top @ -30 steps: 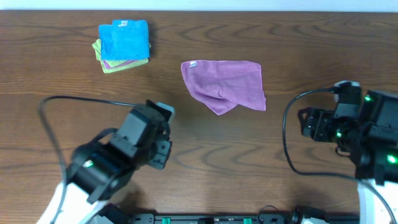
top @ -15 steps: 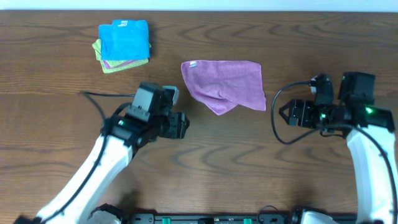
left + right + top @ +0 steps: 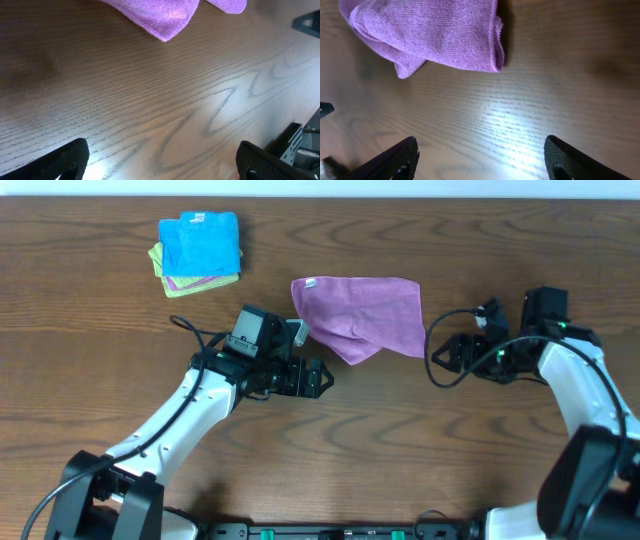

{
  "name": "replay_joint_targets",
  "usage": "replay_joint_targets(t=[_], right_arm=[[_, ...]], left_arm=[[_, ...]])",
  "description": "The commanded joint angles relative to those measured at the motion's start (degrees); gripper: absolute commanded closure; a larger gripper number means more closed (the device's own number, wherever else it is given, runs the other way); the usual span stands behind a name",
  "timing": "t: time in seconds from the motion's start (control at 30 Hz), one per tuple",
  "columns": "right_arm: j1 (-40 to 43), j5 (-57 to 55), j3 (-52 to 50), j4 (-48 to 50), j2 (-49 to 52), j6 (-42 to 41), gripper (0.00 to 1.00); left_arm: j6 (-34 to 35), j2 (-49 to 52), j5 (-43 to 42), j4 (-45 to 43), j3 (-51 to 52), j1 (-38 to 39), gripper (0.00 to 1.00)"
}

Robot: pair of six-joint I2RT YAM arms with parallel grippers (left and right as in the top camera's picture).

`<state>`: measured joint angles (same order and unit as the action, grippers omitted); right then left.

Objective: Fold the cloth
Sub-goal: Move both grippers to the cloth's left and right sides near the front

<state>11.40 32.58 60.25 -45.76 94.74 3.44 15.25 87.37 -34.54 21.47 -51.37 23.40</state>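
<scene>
The purple-lilac cloth (image 3: 360, 315) lies loosely spread on the wooden table, its near edge bunched into a point and a small white tag (image 3: 310, 282) at its far left corner. My left gripper (image 3: 318, 377) hovers open just left of and nearer than that point; the cloth (image 3: 165, 12) fills the top of the left wrist view, ahead of the gripper (image 3: 162, 162), with bare wood between the fingers. My right gripper (image 3: 440, 358) stands open just off the cloth's near right corner. In the right wrist view the cloth (image 3: 430, 35) lies ahead of the gripper (image 3: 480, 160).
A stack of folded cloths (image 3: 198, 252), bright blue on top with yellow-green and purple beneath, sits at the far left. Black cables loop beside both arms. Part of the right arm (image 3: 307, 22) shows at the upper right of the left wrist view.
Both arms have swung inward to the cloth's near side. The left gripper has opened wide; the right one stays open.
</scene>
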Motion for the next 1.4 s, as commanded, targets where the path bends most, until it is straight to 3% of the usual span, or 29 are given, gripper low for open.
replay_joint_targets(t=[0.0,0.83,1.37], right_arm=[[0.20,5.68,0.00,1.42,3.69,1.79,0.19],[0.13,12.94,0.00,14.36,14.38,2.64,0.21],[-2.82,14.64,0.00,18.80,19.87,0.20,0.51]], left_arm=[[0.22,0.00,-1.16,-0.22,0.22,-0.20,0.05],[0.22,0.00,-1.51,-0.61,0.22,-0.17,0.05],[0.22,0.00,-1.49,-0.63,0.22,-0.17,0.04]])
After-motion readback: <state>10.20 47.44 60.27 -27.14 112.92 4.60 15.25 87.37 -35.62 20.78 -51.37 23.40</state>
